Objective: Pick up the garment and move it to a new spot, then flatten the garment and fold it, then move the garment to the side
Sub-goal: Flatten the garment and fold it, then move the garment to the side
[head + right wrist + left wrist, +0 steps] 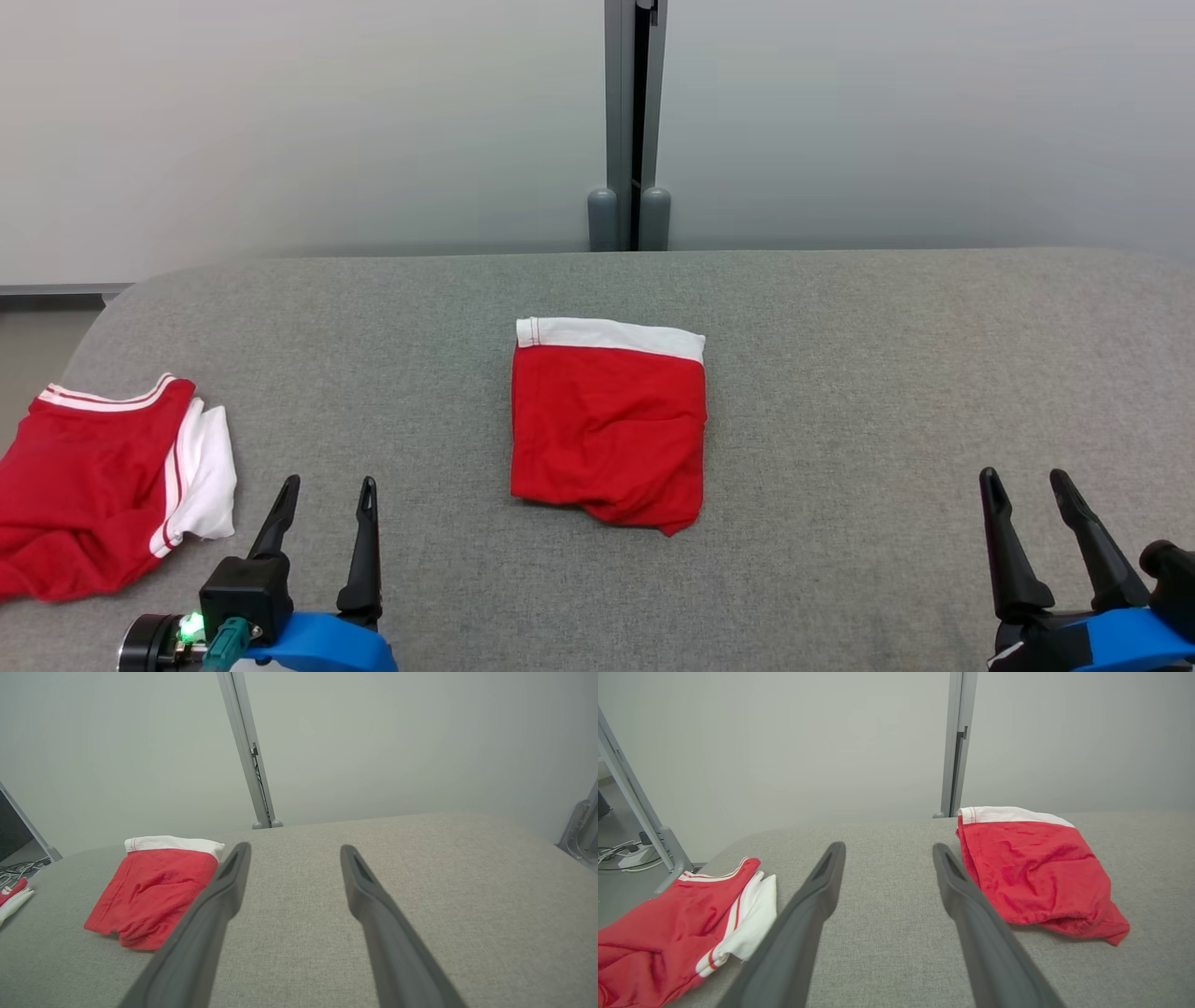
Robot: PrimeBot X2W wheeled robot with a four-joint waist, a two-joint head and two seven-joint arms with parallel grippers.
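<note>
Beside our left gripper (330, 483), a crumpled red-and-white garment (93, 485) lies at the left edge of the grey fabric-covered table (887, 373), partly cut off from view. The folded red garment with a white band (607, 429) sits mid-table with bare cloth all around it. The left gripper and right gripper (1024, 475) have their fingers spread, holding nothing. A grey upright post (635, 121) stands behind the far edge.

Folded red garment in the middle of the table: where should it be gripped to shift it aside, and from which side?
Probably the near edge of the folded garment, approached from the robot's side, low over the table. That edge bulges and lifts slightly, so a finger could slide beneath all layers. The open left tool sits nearer it.
</note>
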